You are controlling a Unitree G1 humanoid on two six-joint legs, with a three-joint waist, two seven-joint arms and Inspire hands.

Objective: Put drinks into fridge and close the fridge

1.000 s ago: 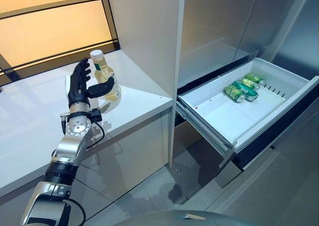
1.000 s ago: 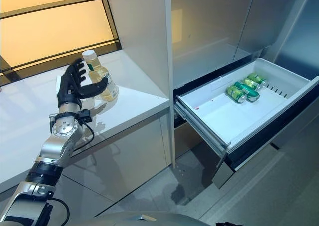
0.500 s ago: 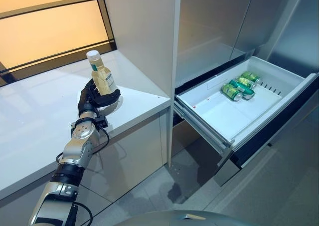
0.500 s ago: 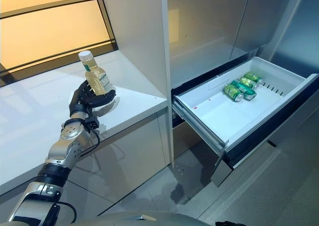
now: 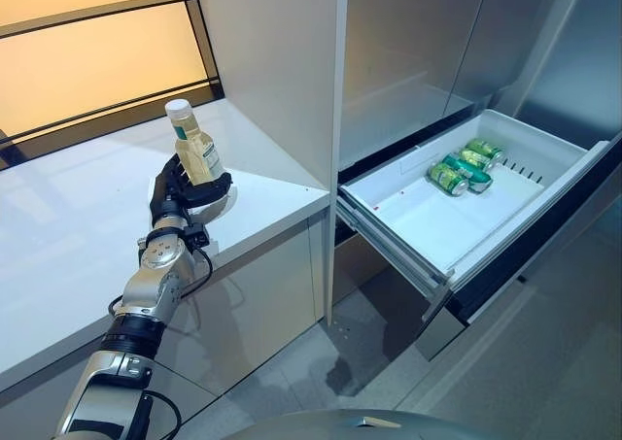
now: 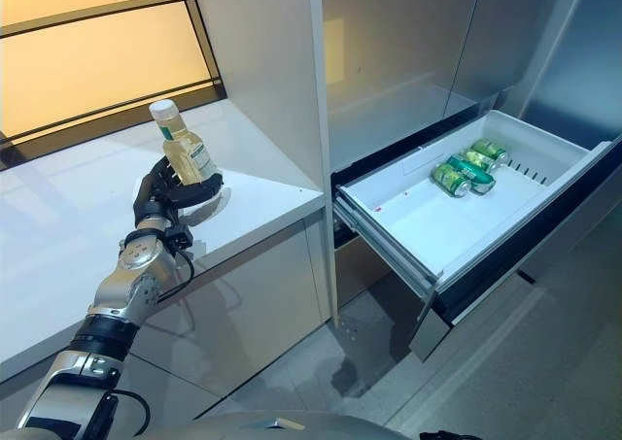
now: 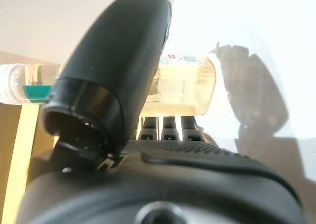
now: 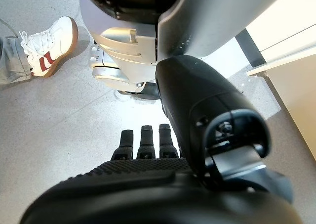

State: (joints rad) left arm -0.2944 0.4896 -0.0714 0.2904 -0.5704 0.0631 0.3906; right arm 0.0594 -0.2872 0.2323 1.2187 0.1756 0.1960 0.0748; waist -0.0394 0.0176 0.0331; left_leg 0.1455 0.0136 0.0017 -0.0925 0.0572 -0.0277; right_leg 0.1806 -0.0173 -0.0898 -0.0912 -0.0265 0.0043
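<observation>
My left hand is open around a clear bottle of pale yellow drink with a white cap. The bottle stands on the white counter next to the tall white panel. In the left wrist view the thumb and fingers are open on either side of the bottle. The fridge's white drawer stands pulled out at the right, with green cans lying at its far end. My right hand hangs low over the floor with relaxed fingers and holds nothing.
A tall white panel stands between the counter and the fridge. The fridge's grey upper doors are closed above the drawer. The drawer's dark front juts over the grey floor. A person's white and red shoe stands on the floor.
My left hand has moved down, open, round the bottle on the counter. Since half a second ago it has barely moved. The camera has shifted slightly.
</observation>
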